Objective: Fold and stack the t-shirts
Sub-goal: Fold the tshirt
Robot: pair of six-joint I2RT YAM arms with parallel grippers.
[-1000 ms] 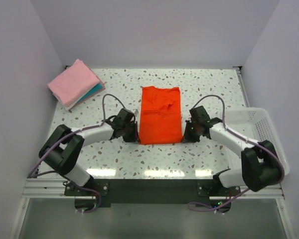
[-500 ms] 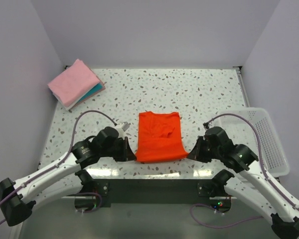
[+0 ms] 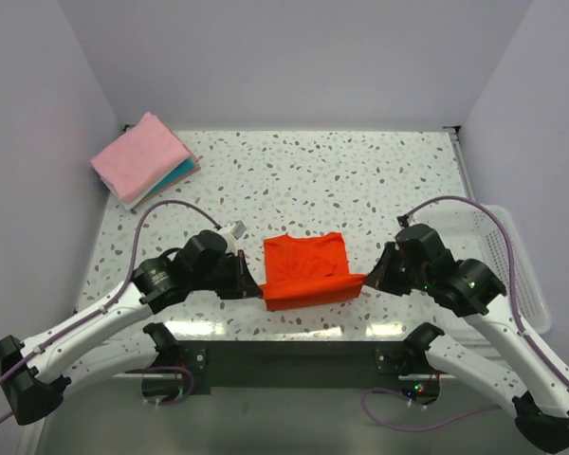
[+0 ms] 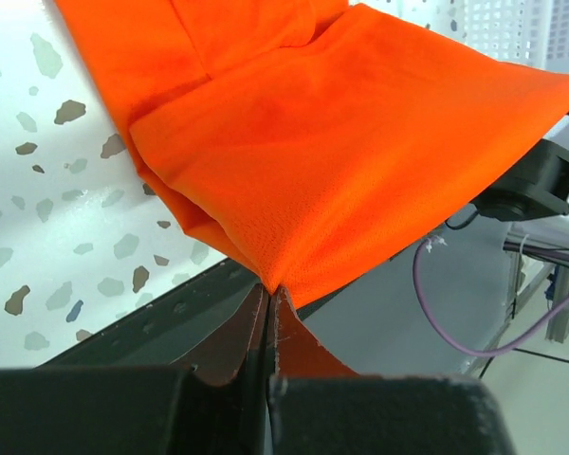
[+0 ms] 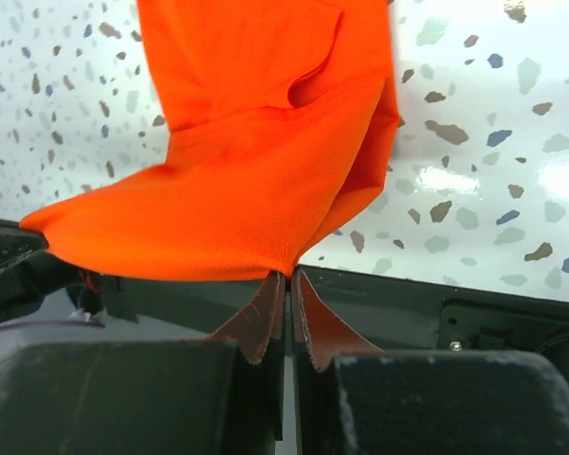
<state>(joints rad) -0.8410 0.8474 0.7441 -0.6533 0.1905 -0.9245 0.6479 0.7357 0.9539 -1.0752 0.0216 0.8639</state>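
Left gripper [image 4: 268, 296] and right gripper [image 5: 289, 277] are each pinching 1 near corner of the orange-red cloth t-shirt [image 3: 306, 265], seemingly limp and light.

Orange-red shirt [image 3: 303, 267], speckled white table [image 3: 360, 180]

No words, labels, brands or numbers can be read in any view. The orange shirt [image 3: 305, 265] is plain. A small white patch [image 3: 232, 228] on the left arm [image 3: 95, 318], at nine o'clock, may be a tag but is too small to read.
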